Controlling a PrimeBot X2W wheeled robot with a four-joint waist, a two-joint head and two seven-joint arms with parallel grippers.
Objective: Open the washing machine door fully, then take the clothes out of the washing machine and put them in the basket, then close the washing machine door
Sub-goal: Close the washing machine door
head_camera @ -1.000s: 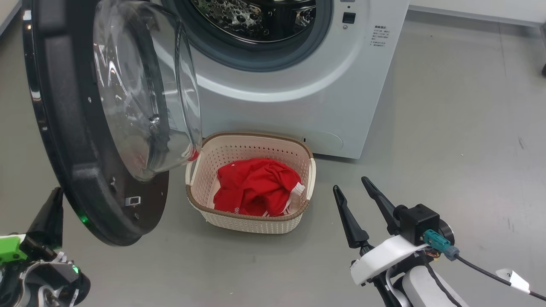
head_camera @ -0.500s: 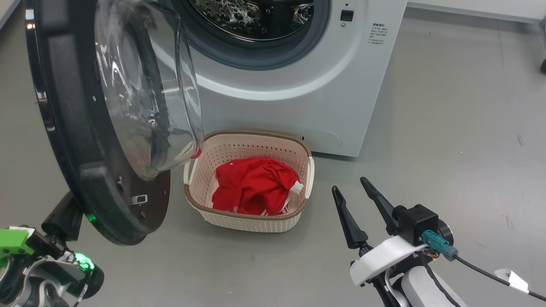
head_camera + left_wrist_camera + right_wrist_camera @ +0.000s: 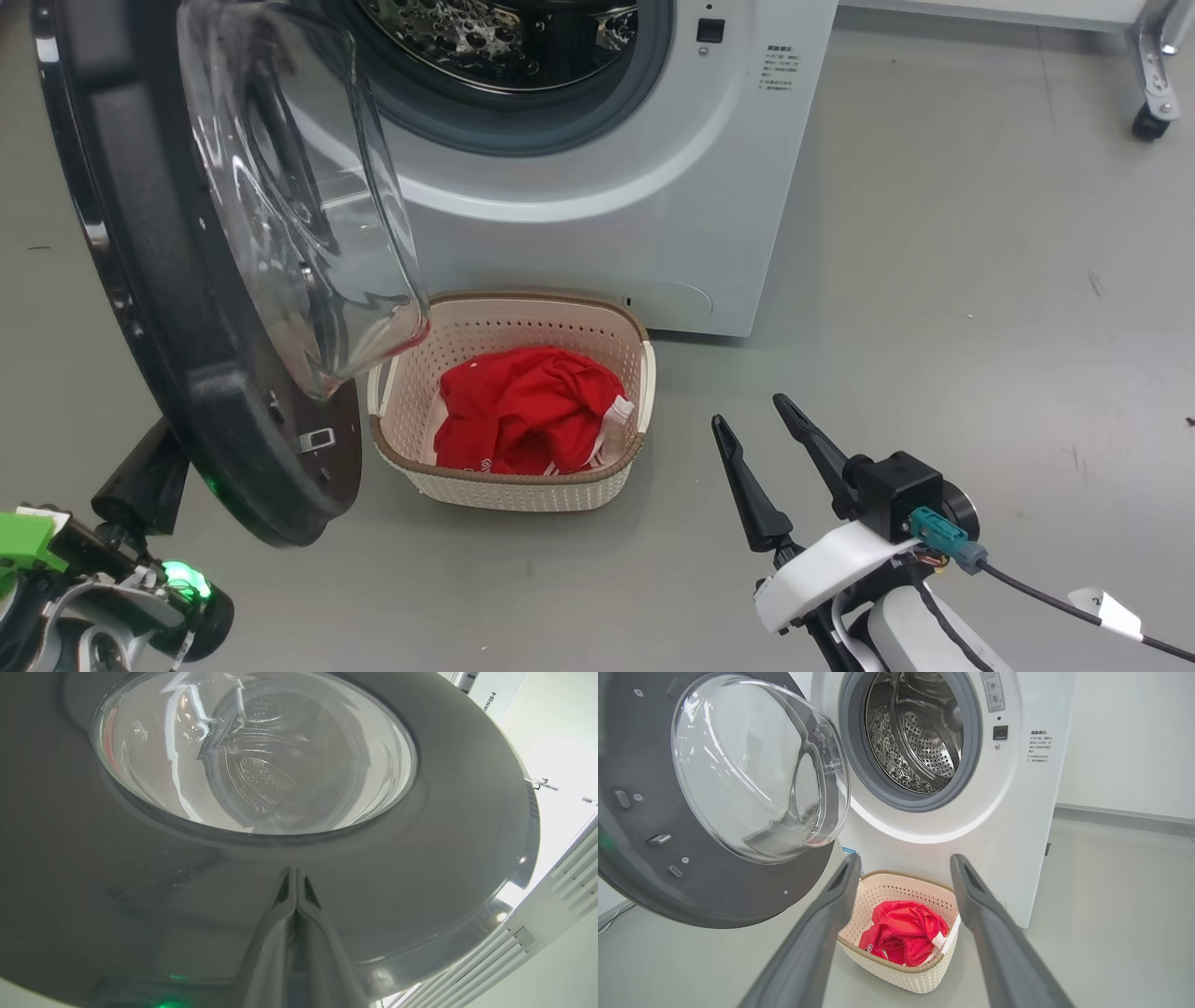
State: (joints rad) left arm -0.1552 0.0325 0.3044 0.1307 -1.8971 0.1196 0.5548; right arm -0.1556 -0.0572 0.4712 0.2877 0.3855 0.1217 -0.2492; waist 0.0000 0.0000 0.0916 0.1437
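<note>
Clothes [image 3: 523, 406] lie in the basket [image 3: 509, 485]; washing machine [image 3: 607, 187] drum bare.

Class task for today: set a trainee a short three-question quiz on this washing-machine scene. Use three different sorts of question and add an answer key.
1. True or false: the clothes lie inside the basket.
2. Multiple choice: the left gripper is
A) open, beside the basket
B) shut, up against the outer face of the washing machine door
C) shut on the clothes
3. Fill in the gap: the right gripper hovers over the floor, to the right of the basket, with its jaws ____.

Key: 1 true; 2 B; 3 open.
</note>
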